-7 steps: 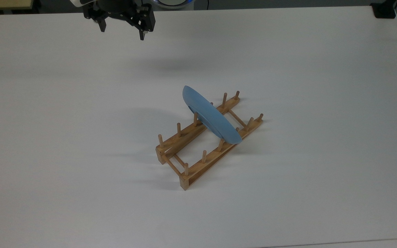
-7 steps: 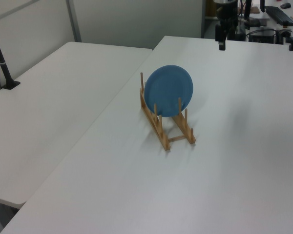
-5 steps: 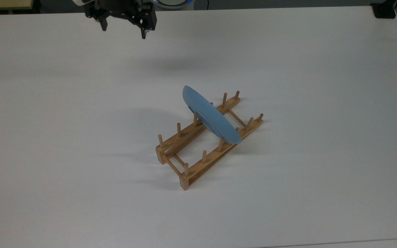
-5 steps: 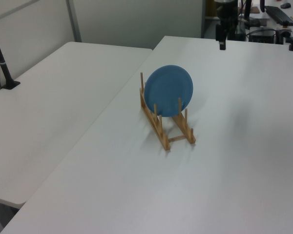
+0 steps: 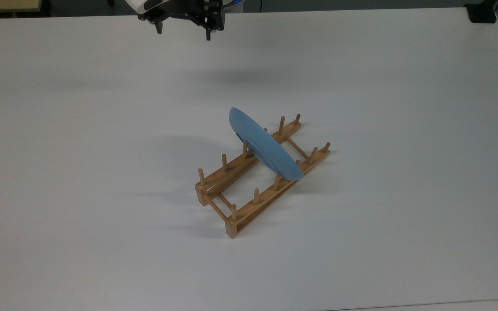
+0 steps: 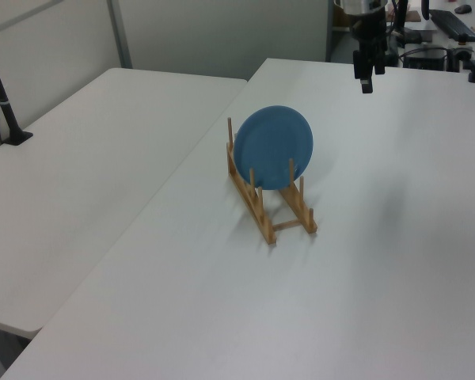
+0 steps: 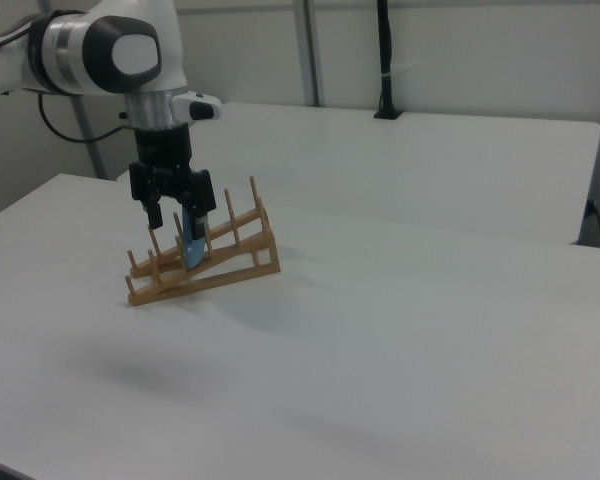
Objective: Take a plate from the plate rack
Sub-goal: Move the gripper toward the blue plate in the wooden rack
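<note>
1. Plate (image 5: 265, 149) stands on edge in the plate rack (image 5: 249, 190), slotted between its pegs and leaning, mid-table (image 5: 102, 216).
2. Beyond it we see our gripper (image 5: 183, 31) hovering well apart, near the table's far edge in the top view, fingers spread and holding nothing.

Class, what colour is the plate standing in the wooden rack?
The plate is plain light blue, with no pattern; the left view shows its face best.
</note>
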Controlling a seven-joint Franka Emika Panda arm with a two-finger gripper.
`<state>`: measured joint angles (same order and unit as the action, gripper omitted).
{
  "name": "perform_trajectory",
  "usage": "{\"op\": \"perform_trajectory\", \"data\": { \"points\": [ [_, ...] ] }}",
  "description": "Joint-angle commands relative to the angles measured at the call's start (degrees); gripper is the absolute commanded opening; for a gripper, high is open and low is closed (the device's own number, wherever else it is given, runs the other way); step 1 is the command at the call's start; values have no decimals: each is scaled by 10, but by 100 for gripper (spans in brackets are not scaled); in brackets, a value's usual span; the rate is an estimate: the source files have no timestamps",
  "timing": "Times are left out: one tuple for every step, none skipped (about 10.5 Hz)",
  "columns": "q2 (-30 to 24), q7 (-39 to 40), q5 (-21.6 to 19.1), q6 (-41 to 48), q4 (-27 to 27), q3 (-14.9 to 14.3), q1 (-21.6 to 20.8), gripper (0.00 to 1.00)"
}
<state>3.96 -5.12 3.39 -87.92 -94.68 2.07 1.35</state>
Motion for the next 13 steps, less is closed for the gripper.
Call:
{"op": "perform_trajectory", "data": {
  "points": [
    [5,-8,-33,8,4,2,1,100],
    [17,-6,-31,7,6,2,1,100],
    [34,-4,-23,-3,19,2,-5,100],
    [46,-2,-18,-29,27,1,-9,100],
    [50,2,-15,-45,28,1,-7,100],
    [50,1,-14,-62,28,0,-7,100],
    [49,1,-13,-73,29,0,-8,100],
    [48,2,-2,-79,31,1,-13,100],
    [48,0,6,-115,31,2,-32,100],
    [48,-4,7,-172,30,1,-56,100],
    [48,-6,12,-194,31,1,-71,100],
    [48,-2,28,-197,30,1,-79,100],
    [50,2,68,-208,30,1,-94,100]
  ]
}}
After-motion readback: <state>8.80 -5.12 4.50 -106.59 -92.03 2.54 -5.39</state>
